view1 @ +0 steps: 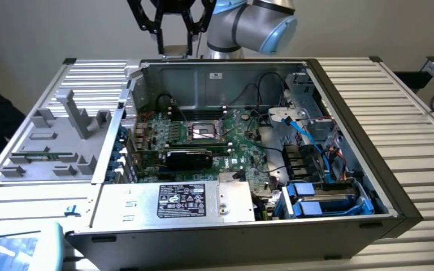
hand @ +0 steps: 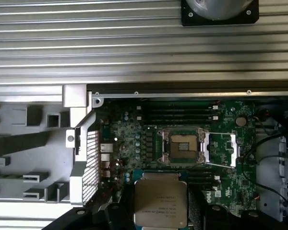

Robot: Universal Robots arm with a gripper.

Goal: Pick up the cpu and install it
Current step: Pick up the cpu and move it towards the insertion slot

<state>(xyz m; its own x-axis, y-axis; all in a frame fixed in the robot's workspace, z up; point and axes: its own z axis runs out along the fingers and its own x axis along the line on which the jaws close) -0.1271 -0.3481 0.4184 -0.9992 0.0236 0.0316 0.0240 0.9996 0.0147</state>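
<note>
– Above the far wall of the open computer case [view1: 202,84], what did we record in the exterior view?

– We recorded the gripper [view1: 178,49] hanging from the arm [view1: 251,25], high over the far edge of the case and well clear of the boards inside it.

– How did we find its hand?

– Its jaws stood wide, yet not empty. We saw them closed on opposite edges of the cpu [hand: 161,199]. They held it flat in the air, its printed silver lid turned up toward the wrist camera and dark finger shapes flanking it on two sides.

– Where, then, was the cpu in relation to its seat?

– We found it aloft and unseated. The socket [hand: 182,146] lay bare on the green motherboard [hand: 134,139], with its gold contact field uncovered and its load plate [hand: 221,149] swung open just beside it. In the exterior view the socket sat in the far half of the board, below the gripper and nearer to us than it.

– What else did we note for the legend?

– We noted a silver power supply [view1: 183,200] with a black label against the near wall of the case. Blue cables [view1: 307,135] ran inside the case toward the exterior view's right. A grey fixture [view1: 51,141] lay outside the case on the exterior view's left. All of it rested on a ribbed metal table [view1: 398,101].
</note>
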